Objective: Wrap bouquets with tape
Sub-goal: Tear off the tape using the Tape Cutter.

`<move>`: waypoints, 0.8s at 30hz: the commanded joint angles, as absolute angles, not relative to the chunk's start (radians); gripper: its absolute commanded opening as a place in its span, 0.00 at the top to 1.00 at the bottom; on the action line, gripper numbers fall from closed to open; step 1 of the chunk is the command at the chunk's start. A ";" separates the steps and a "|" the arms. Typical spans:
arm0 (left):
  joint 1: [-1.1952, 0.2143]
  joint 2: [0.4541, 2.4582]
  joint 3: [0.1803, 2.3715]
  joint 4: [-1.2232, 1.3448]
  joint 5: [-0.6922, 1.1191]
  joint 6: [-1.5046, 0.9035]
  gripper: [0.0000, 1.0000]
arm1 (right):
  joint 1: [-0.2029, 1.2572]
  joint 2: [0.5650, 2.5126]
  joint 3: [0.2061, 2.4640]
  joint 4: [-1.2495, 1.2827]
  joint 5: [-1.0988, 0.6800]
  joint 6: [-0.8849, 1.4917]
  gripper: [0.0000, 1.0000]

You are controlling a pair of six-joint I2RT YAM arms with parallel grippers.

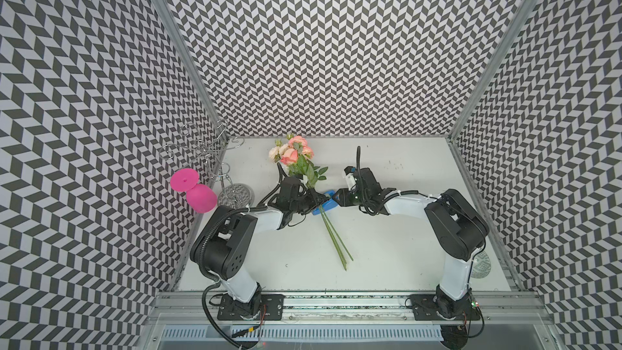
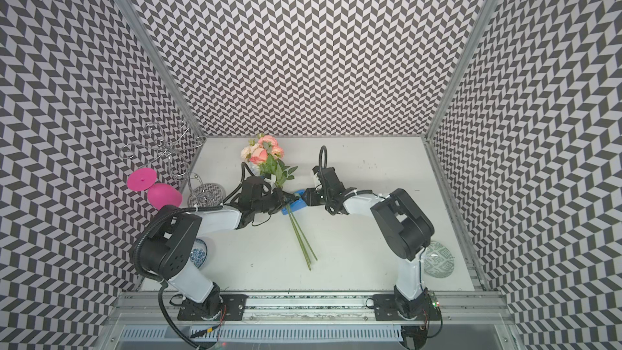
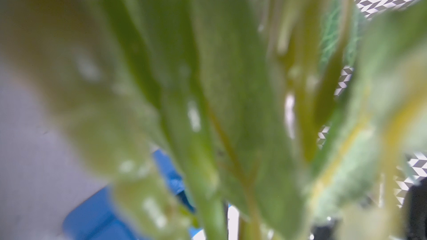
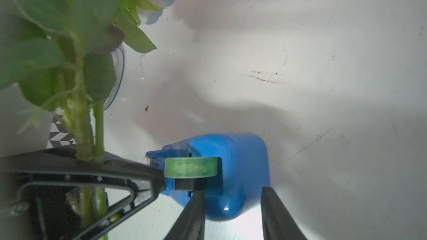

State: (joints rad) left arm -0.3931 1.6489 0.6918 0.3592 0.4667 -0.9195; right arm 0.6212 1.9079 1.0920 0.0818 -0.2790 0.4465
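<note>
Bouquet of green stems (image 1: 331, 234), pink and white blooms, clamped in left claw (image 1: 317, 197); right claw (image 4: 233, 195) parted over blue plastic tape dispenser (image 4: 242, 155).

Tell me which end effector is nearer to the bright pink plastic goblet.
Left. The left end effector, shut on the green-stemmed bouquet, is closer to the goblet; the right end effector is beyond the bouquet, at the blue plastic tape dispenser.

Tape dispenser (image 4: 245, 158) is blue, stems (image 4: 99, 125) green, goblet (image 1: 202, 198) pink, walls (image 1: 336, 45) chevron-patterned.
</note>
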 commanded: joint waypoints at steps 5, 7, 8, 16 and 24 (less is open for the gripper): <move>-0.357 1.585 0.708 0.243 0.416 -0.837 0.95 | 0.619 1.961 1.130 0.000 -0.180 0.424 0.63; -0.358 1.583 0.714 0.212 0.391 -0.821 0.94 | 0.620 1.962 1.130 -0.006 -0.177 0.420 0.64; -0.360 1.584 0.711 0.213 0.394 -0.825 0.94 | 0.619 1.963 1.133 -0.010 -0.176 0.419 0.64; -0.352 1.544 0.717 0.130 0.339 -0.772 0.97 | 0.620 1.978 1.141 -0.023 -0.183 0.409 0.65; -0.341 1.529 0.691 0.127 0.347 -0.762 1.00 | 0.620 1.985 1.146 -0.022 -0.195 0.405 0.66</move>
